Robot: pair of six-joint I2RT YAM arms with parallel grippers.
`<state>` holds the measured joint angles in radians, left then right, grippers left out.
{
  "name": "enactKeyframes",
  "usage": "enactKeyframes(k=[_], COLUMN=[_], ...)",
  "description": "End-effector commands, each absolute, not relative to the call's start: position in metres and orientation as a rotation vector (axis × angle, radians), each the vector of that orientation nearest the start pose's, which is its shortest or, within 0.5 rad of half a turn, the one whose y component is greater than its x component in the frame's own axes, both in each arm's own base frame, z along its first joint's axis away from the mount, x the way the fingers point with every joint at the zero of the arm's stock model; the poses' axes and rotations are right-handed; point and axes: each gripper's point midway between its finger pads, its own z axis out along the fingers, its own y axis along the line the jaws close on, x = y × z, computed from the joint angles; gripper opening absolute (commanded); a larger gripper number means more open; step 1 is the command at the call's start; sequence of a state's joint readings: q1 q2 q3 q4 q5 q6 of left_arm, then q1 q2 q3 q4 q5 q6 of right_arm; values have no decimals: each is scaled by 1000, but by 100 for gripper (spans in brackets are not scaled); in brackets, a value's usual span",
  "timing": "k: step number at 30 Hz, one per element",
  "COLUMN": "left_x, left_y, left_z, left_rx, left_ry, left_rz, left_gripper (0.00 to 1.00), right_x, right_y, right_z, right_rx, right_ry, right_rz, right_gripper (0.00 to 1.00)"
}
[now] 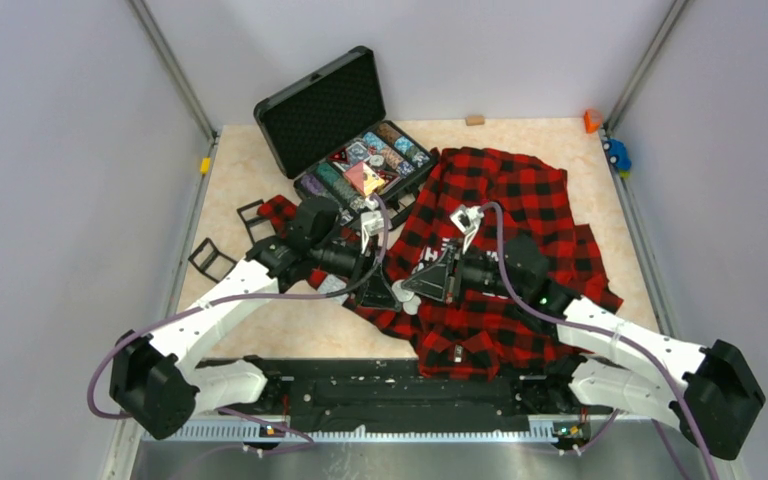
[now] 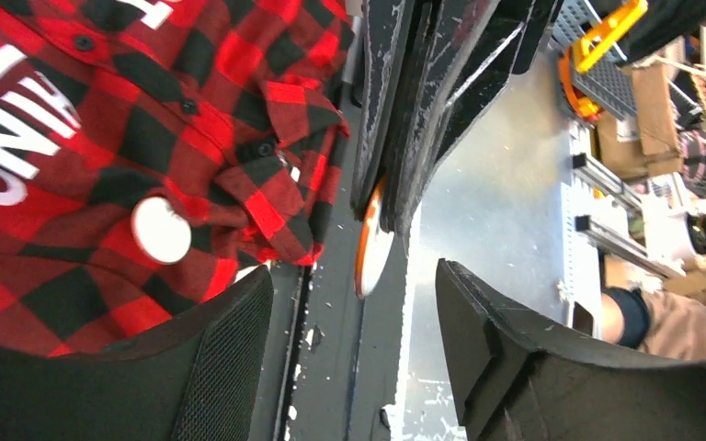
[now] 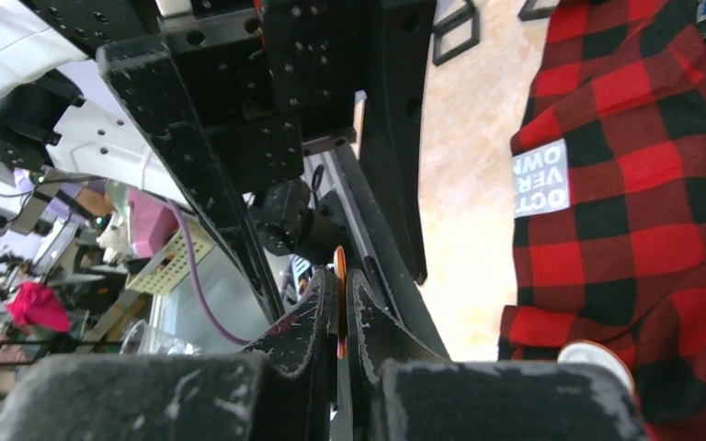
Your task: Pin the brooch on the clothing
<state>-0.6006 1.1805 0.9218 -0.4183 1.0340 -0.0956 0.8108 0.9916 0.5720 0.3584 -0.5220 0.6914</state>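
While clamping the brooch (image 2: 374, 253) edge-on in the closed right jaws, hovering above the left part of the shirt (image 1: 520, 220).
Facing it with the left jaws spread apart, gripping nothing. Lying rumpled on the table (image 1: 520, 135), red-and-black checked with white lettering, in front of an open case (image 1: 325, 110); bearing a white round disc (image 2: 161, 230) near a folded hem.

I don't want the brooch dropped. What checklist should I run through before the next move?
1. Right gripper shut on the brooch: ok.
2. Left gripper open, not touching the brooch: ok.
3. Shirt lies beneath both grippers: ok.
4. Brooch's pin open and facing the shirt: cannot tell.
5. White disc on the shirt, whether it is in the way: cannot tell.
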Motion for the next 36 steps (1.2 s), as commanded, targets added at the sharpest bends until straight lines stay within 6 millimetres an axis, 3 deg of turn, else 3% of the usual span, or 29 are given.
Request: enactKeyframes(k=[1, 7, 13, 19, 36], left_x=[158, 163, 166, 173, 166], left_y=[-273, -275, -272, -274, -293], left_z=[248, 288, 319, 323, 314], left_rx=[1066, 901, 661, 551, 583], left_ry=[1858, 1683, 1514, 1503, 1538], left_rz=[-1366, -1405, -1490, -1542, -1633], left_gripper=[70, 72, 68, 62, 43], right_x=[161, 161, 164, 166, 164], right_y=[308, 288, 282, 288, 291], right_z=[287, 325, 338, 337, 338], right_rx=[-421, -277, -255, -270, -283], right_ry=[1561, 1337, 1292, 1290, 1286], right_rz=[1536, 1594, 1564, 1582, 1604], right_gripper=[0, 0, 0, 0, 0])
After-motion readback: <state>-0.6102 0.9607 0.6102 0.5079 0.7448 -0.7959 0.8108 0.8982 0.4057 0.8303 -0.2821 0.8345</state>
